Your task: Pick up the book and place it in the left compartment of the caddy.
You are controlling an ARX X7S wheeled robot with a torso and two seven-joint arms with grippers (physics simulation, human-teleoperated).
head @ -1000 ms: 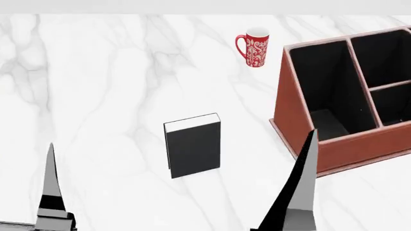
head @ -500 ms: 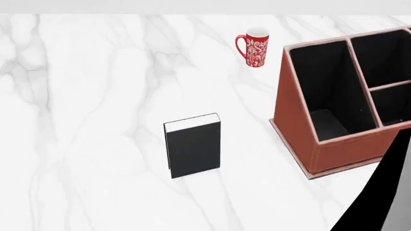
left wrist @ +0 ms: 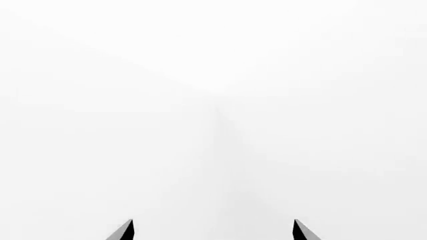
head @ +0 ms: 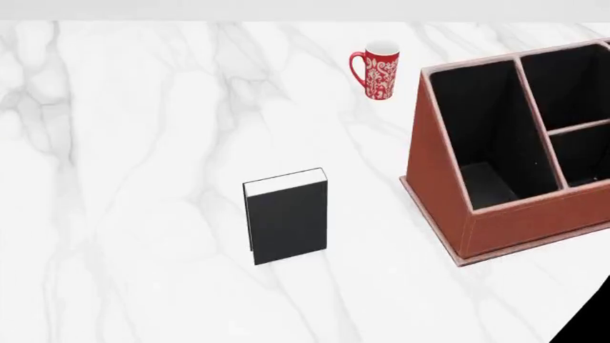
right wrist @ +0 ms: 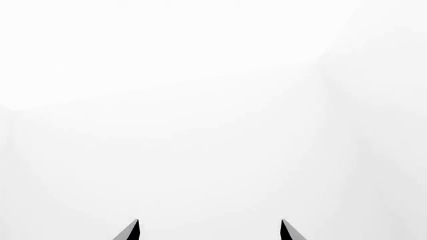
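Observation:
The black book (head: 286, 218) with white page edges stands on the white marble table (head: 143, 143) near the middle of the head view. The reddish-brown caddy (head: 448, 207) stands to its right, and its long left compartment (head: 486, 136) holds nothing. My left gripper (left wrist: 213, 230) is open, its two fingertips wide apart over blank white surface. My right gripper (right wrist: 210, 230) is open the same way. Neither wrist view shows the book or caddy. A black piece of the right arm (head: 586, 321) shows at the lower right corner of the head view.
A red patterned mug (head: 378, 69) stands at the back, left of the caddy's far corner. The caddy's two smaller sections (head: 572, 114) lie at its right side. The table's far edge runs along the top of the head view.
Both grippers have dropped out of the head view: the left is gone and the right arm has slid away to the lower right corner. The book, caddy and mug have not moved.

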